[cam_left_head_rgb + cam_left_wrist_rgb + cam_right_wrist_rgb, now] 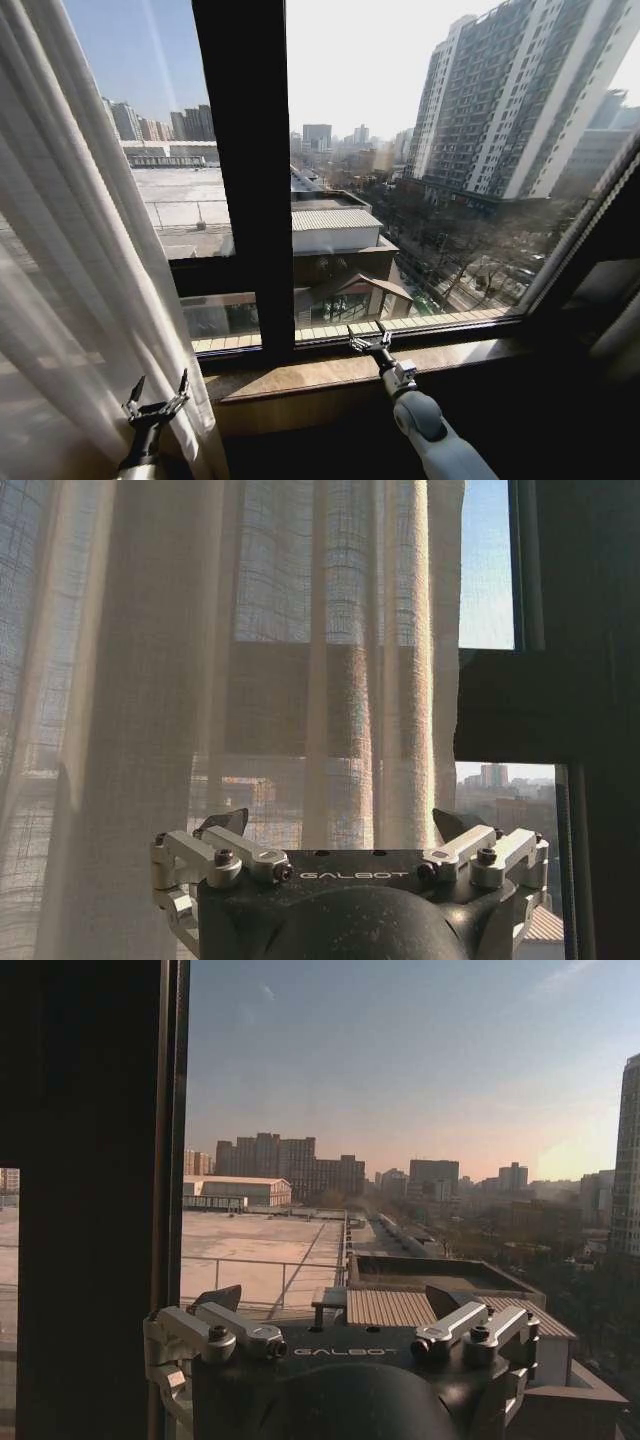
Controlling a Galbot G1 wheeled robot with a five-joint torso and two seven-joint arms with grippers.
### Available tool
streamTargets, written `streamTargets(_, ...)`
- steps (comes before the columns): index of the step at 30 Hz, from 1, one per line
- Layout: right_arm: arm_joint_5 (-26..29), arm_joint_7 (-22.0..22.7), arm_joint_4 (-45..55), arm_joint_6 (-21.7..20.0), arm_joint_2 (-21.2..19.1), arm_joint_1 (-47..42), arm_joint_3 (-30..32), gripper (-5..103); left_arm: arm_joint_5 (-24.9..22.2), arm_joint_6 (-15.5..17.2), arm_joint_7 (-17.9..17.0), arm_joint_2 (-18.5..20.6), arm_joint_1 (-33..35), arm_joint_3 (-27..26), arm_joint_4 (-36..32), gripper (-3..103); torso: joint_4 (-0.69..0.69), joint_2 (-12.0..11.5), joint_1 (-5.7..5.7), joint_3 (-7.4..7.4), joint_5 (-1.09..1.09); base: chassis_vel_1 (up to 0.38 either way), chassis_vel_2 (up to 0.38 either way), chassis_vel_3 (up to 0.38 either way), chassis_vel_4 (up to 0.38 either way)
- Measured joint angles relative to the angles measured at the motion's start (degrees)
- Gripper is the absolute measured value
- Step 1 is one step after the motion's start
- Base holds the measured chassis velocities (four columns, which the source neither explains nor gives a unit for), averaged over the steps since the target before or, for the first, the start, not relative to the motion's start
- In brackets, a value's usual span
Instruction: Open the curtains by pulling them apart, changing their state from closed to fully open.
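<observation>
The curtain point(70, 260) hangs bunched at the window's left. My left gripper point(157, 402) hovers spread open before its edge, holding nothing; a snagged fold could drag it back. My right gripper point(370, 343), also open and empty, sits near the sill point(300, 372), close beside the dark mullion point(245, 180).

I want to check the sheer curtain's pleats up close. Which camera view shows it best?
The left wrist view: the curtain hangs straight ahead, its weave and pleats plain. The head view shows it gathered at the left, seen at an angle. The right wrist view faces bare window.
</observation>
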Motion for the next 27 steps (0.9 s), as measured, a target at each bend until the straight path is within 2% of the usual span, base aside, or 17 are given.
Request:
streamTargets(6,0.00,0.00,0.00,0.00,0.00,0.00,0.00,100,0.00,0.00,-0.06,0.01,0.00,-0.02,0.00,100,0.00,0.00,0.00,0.00,-0.02,0.161,0.123,-0.140,-0.140)
streamTargets(10,0.00,0.00,0.00,0.00,-0.02,0.00,0.02,100,0.00,0.00,-0.05,-0.02,0.00,0.03,0.00,100,-0.01,0.00,0.01,0.01,0.07,-0.006,-0.005,0.011,0.013)
streamTargets(20,0.00,0.02,0.00,0.00,-0.01,0.00,0.03,100,0.00,0.00,-0.02,0.00,0.00,0.03,0.00,100,0.00,0.00,0.00,0.00,-0.03,-0.020,-0.017,0.022,0.019)
streamTargets(27,0.00,0.01,0.00,0.00,-0.01,0.00,0.01,100,0.00,0.00,-0.02,0.00,0.00,0.01,0.00,100,-0.01,0.00,0.01,0.00,0.02,0.000,0.000,0.000,0.000)
